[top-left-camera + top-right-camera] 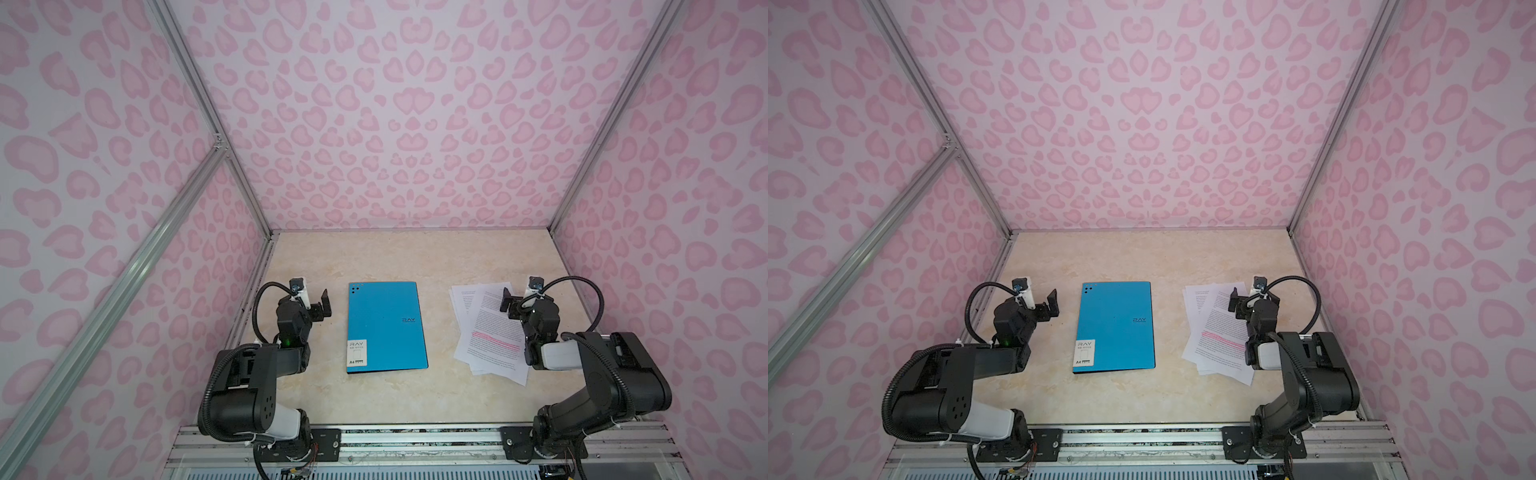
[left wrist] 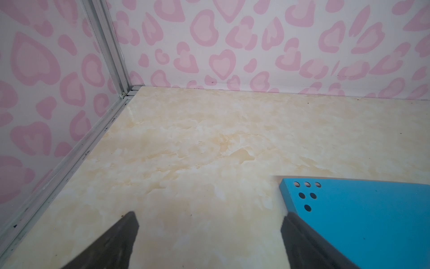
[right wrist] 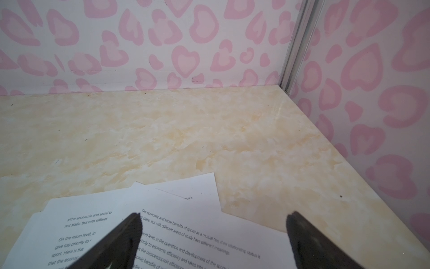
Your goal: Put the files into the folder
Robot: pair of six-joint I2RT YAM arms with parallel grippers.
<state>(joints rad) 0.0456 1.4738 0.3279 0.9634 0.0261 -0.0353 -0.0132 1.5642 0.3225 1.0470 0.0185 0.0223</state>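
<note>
Pink heart-patterned walls (image 1: pixel 395 124) enclose the beige marbled table (image 1: pixel 415 257). The left hand (image 2: pixel 210 216), jaws spread and empty, hovers just beside the far left corner of the closed bright blue folder (image 1: pixel 386 328) lying mid-table. The right hand (image 3: pixel 215 216), likewise spread and empty, hovers over the fanned white printed paper files (image 1: pixel 490 332), right of the folder.

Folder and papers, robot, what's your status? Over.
Left claw open, empty, beside the folder. Right claw open, empty, over the files. Folder closed, flat on table; files fanned loose, apart from it. Nothing between them.
</note>
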